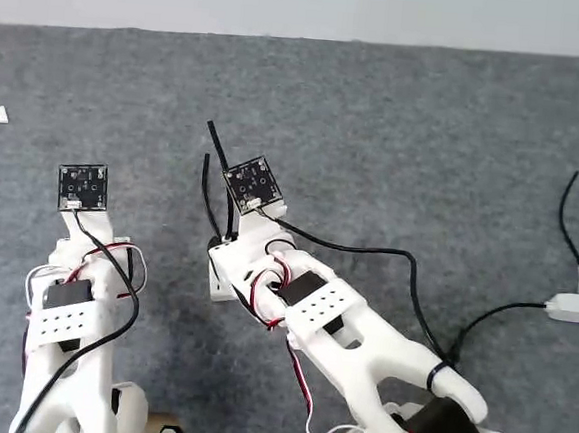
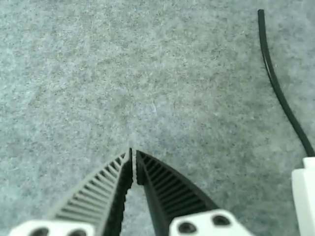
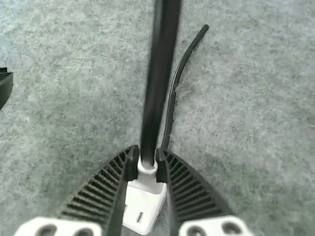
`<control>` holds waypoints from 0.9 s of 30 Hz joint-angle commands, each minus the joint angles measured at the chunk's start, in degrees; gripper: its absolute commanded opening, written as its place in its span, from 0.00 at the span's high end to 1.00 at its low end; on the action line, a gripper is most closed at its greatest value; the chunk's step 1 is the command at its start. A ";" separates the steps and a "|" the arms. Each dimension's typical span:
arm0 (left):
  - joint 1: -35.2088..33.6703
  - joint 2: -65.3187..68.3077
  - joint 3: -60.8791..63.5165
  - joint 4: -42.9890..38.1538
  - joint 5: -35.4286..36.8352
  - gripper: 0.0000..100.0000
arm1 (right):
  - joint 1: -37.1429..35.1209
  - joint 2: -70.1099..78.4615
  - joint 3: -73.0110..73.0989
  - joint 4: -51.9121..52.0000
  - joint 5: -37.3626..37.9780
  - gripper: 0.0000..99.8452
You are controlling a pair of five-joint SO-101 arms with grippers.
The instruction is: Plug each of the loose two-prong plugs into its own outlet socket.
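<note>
Right gripper, low over the mat, pinches a white plug at its neck. Left gripper points down, fingers closed, empty

A: High view, how set?
B: Fixed above and behind both arms, tilted steeply down. The grey table is taken in from afar, to the wall strip.
A: Wrist views?
B: Mounted just behind each claw, aimed along the fingers, held close over the table. Left claw and right claw, with its white plug, are framed in the foreground.
A: Overlap?
B: A loose black cable end is caught by all three.
</note>
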 commanded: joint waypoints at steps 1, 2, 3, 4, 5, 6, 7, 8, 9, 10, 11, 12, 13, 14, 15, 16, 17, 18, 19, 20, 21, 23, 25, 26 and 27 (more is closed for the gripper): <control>-0.26 0.00 -2.77 -1.85 0.09 0.98 | 0.84 -0.22 -3.25 0.92 -0.53 0.99; -0.26 0.00 -2.77 -1.76 0.09 0.98 | 0.84 -0.13 -3.25 1.27 -0.53 0.99; -0.26 0.00 -2.77 -1.76 0.09 0.98 | 0.84 -0.13 -3.25 1.54 -0.44 0.99; -0.26 0.00 -2.77 -1.76 0.09 0.98 | 0.84 0.04 -3.25 1.54 -0.44 0.99; -0.26 0.00 -2.77 -1.76 0.00 0.98 | 0.84 0.22 -3.25 1.54 -0.44 0.99; -0.26 0.00 -2.77 -1.76 0.00 0.98 | 0.84 0.22 -3.25 1.54 -0.44 0.99; -0.26 0.00 -2.77 -1.76 0.00 0.98 | 0.75 0.22 -3.25 1.54 -0.09 0.99; -0.35 0.00 -2.77 -1.76 0.00 0.98 | 0.57 0.31 -3.16 1.54 0.88 0.99; -0.35 0.00 -2.77 -1.76 0.00 0.98 | 0.48 0.31 -2.64 1.54 1.76 0.99; -0.35 0.00 -2.68 -1.76 0.00 0.98 | 0.48 0.31 -2.29 1.54 2.37 0.99; -0.35 0.00 -2.68 -1.76 0.00 0.98 | 0.31 0.31 -1.85 1.54 2.99 0.99; -0.35 0.00 -2.68 -1.76 0.00 0.98 | 0.04 0.22 -1.58 1.63 3.60 0.99; -0.35 0.00 -2.68 -1.76 0.00 0.98 | -0.22 0.04 -1.41 2.42 4.57 0.99; -0.35 0.00 -2.68 -1.76 0.00 0.98 | -0.40 -0.31 -1.41 3.82 5.63 0.99; -0.35 0.00 -2.68 -1.76 0.00 0.98 | -0.66 -0.48 -1.41 4.97 6.33 0.99; -0.35 0.00 -2.68 -1.76 0.00 0.98 | -1.19 -0.48 -1.41 5.58 7.03 0.99; -0.35 0.00 -2.68 -1.76 0.00 0.98 | -1.45 -0.48 -1.41 6.20 7.74 0.99; -0.35 0.00 -2.68 -1.76 0.00 0.98 | -1.63 -0.48 -1.41 6.46 8.35 0.99; -0.35 0.00 -2.68 -1.76 0.00 0.98 | -1.63 -0.48 -1.32 6.90 9.14 0.99; -0.35 0.00 -2.68 -1.76 0.00 0.98 | -1.63 -0.48 -1.32 7.60 10.02 0.99; -0.35 0.00 -2.68 -1.76 0.00 0.98 | -1.63 -0.48 -1.32 8.13 10.90 0.99; -0.35 0.00 -2.68 -1.76 0.00 0.98 | -1.63 -0.48 -1.32 8.40 12.13 0.99; -0.35 0.00 -2.68 -1.76 0.00 0.98 | -1.63 -0.40 -1.32 8.40 12.75 0.99; -0.35 0.00 -2.68 -1.76 0.00 0.98 | -1.63 -0.22 -1.32 8.40 13.36 0.99; -0.35 0.00 -2.68 -1.76 0.00 0.98 | -1.71 -0.13 -1.32 8.40 13.89 0.99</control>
